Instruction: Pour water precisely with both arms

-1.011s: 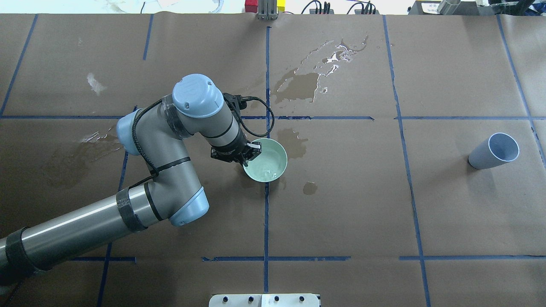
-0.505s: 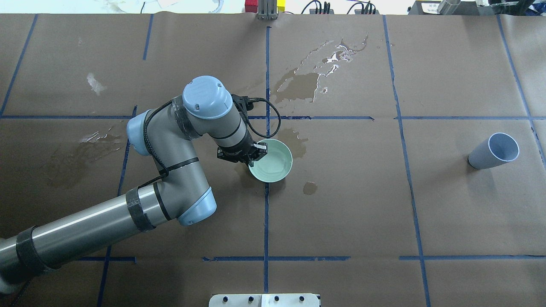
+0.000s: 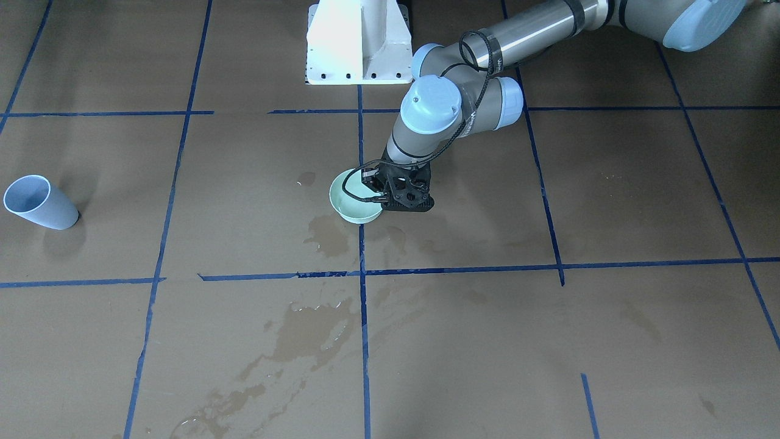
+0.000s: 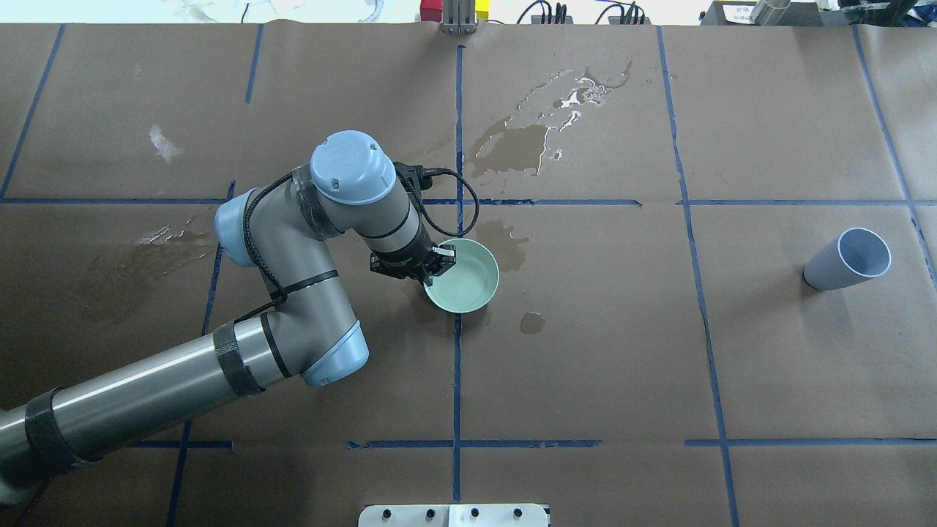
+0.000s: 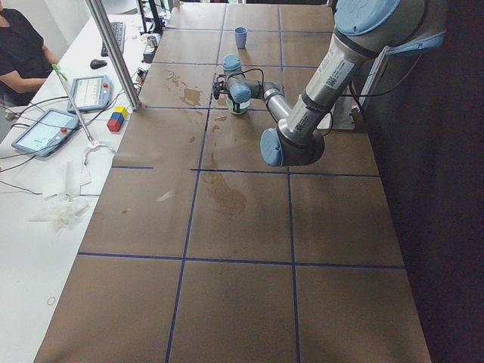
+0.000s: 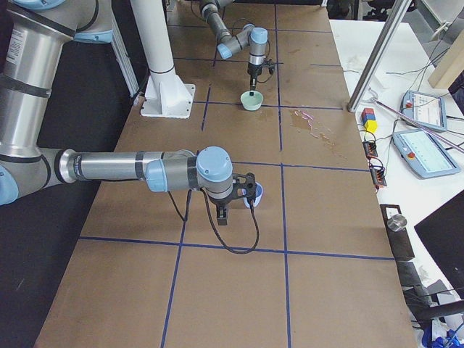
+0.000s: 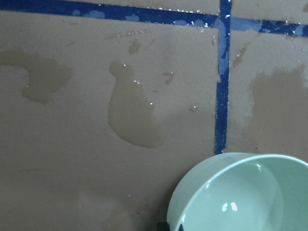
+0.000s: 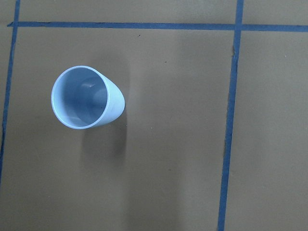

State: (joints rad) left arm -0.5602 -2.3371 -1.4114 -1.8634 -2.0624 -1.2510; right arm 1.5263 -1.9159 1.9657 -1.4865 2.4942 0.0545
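1. Pinches the left rim of the mint bowl (image 4: 468, 278) with the left gripper (image 4: 434, 265), mid-table.
2. Finds water (image 4: 512, 146) spilled in glossy patches on the brown paper (image 4: 768, 366), just beyond the bowl and farther off.
3. Holds the right gripper (image 6: 243, 190) just beside the blue cup (image 6: 255, 193), far right; cannot tell whether open or closed.

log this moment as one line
left claw shut on green bowl rim | right arm near blue cup | water spilled on table paper

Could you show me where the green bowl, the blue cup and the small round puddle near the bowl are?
green bowl (image 4: 468, 282): overhead view, inner floor.
blue cup (image 4: 864, 254): overhead view, inside its open mouth.
small puddle (image 4: 532, 322): overhead view, centre of the wet patch.
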